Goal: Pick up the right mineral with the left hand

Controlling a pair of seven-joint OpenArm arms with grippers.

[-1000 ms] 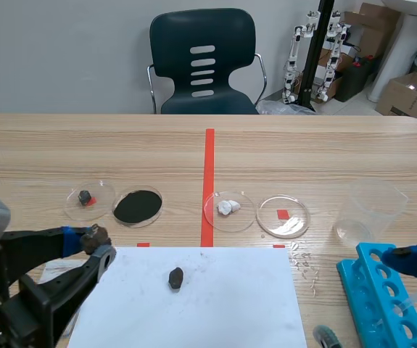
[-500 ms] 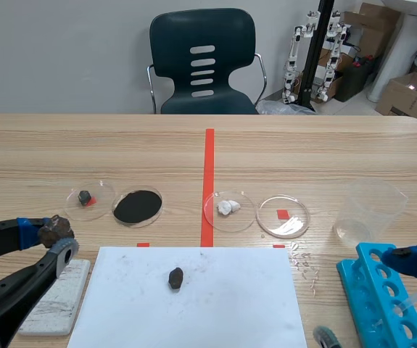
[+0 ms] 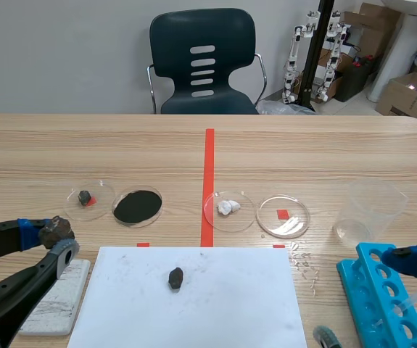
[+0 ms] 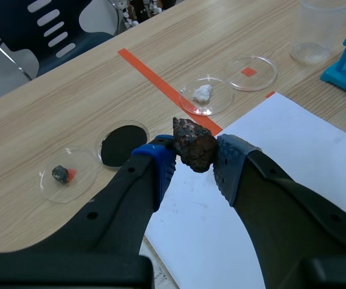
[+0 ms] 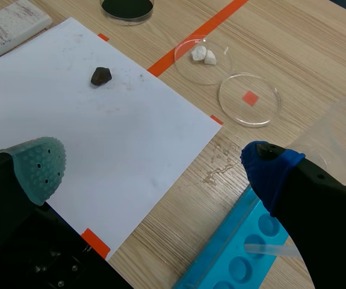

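Left gripper (image 4: 194, 161) stays clamped on the rough dark-brown mineral lump (image 4: 194, 144), holding it off the wooden table (image 3: 302, 145) at about ten o'clock from the small black stone (image 3: 175, 278) on the white paper sheet (image 3: 223, 308). A second ago it hung by the sheet's eleven o'clock corner; it has drawn off toward nine o'clock and now sits just at twelve o'clock of the grey-white rectangular slab (image 3: 48, 304). Right gripper (image 5: 154, 168) rests spread wide beside the blue plastic tube rack (image 3: 371, 279).
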